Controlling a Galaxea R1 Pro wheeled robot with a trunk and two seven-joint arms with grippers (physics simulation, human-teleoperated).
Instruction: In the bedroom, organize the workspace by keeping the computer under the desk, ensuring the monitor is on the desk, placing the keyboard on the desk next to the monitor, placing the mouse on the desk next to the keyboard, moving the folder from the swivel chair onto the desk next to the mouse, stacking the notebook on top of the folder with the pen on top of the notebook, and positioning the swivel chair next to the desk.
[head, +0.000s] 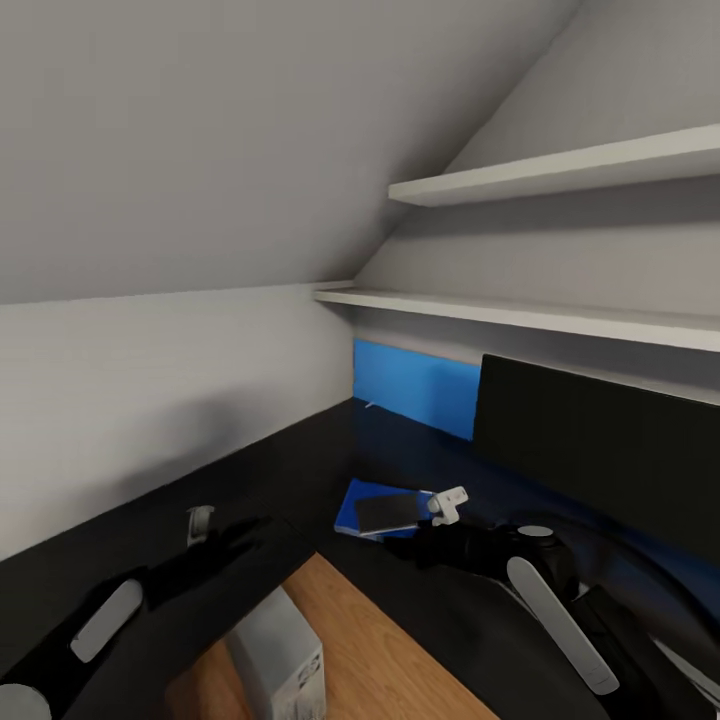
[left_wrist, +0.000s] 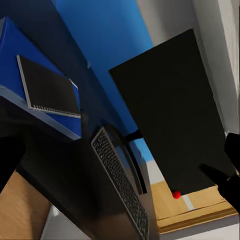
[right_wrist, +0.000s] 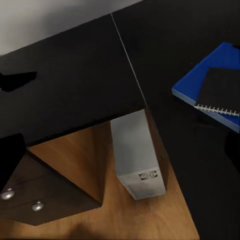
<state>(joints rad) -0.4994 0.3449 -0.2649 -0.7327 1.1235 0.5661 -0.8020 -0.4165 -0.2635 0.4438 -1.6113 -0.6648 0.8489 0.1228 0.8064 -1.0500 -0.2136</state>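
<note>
Black corner desk (head: 300, 480) | notebook (head: 386, 512) on folder (head: 352, 505), centre frame: light, stiff, pinch edge | right gripper (head: 447, 503), left gripper (head: 203, 523): opening unclear

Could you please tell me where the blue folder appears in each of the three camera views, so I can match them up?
Head view: the folder lies on the black desk, centre of the picture, under a dark notebook.
Left wrist view: the folder is at the upper left edge.
Right wrist view: the folder is at the upper right.
Shared landmark: the spiral-bound notebook on top of it.
</note>
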